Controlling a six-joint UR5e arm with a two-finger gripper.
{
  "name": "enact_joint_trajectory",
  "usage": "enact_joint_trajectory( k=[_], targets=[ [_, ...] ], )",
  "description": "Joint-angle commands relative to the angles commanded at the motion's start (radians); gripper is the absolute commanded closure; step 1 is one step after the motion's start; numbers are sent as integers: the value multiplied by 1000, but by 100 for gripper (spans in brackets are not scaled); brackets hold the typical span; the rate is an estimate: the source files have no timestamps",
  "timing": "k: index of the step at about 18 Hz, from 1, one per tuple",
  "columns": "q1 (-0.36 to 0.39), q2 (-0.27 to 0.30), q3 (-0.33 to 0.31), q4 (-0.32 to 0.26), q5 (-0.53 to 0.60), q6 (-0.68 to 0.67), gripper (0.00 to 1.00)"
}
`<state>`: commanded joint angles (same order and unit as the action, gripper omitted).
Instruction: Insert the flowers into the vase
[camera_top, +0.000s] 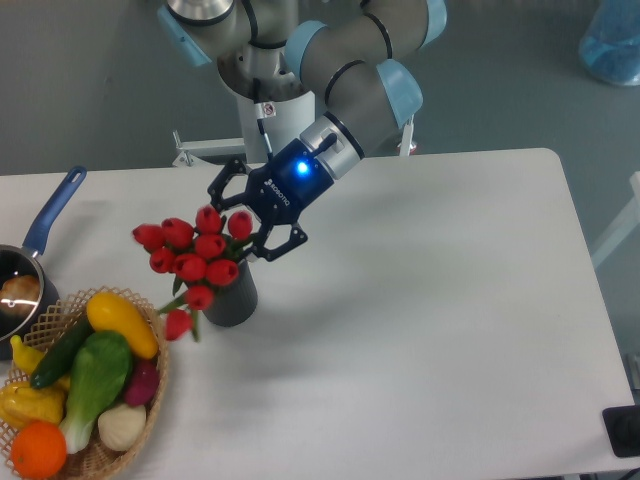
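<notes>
The bunch of red tulips (195, 258) stands in the dark grey ribbed cylindrical vase (232, 298) on the white counter (420, 330); the round wicker basket (150, 385) lies near-left, the blue-handled saucepan (25, 275) farther left.

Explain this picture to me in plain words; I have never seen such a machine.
One fixed camera looks down on a white table. The grey and pale blue jointed thing is a robot arm; its black two-finger gripper glows blue at the wrist. The gripper is open, fingers spread just beside a bunch of red tulips. The tulips stand in a dark grey ribbed vase, leaning left, so nothing is held. At the left are a wicker basket of vegetables and fruit, and a blue-handled saucepan.
</notes>
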<state>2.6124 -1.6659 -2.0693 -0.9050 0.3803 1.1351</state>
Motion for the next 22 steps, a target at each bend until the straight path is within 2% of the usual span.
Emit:
enact_joint_trajectory(
  k=[7, 13, 18, 22],
  targets=[
    [9, 20, -18, -3, 5, 2, 0],
    [21, 37, 11, -3, 52, 0, 0],
    [78, 74, 9, -5, 55, 2, 0],
    [104, 77, 11, -5, 58, 0, 0]
  ],
)
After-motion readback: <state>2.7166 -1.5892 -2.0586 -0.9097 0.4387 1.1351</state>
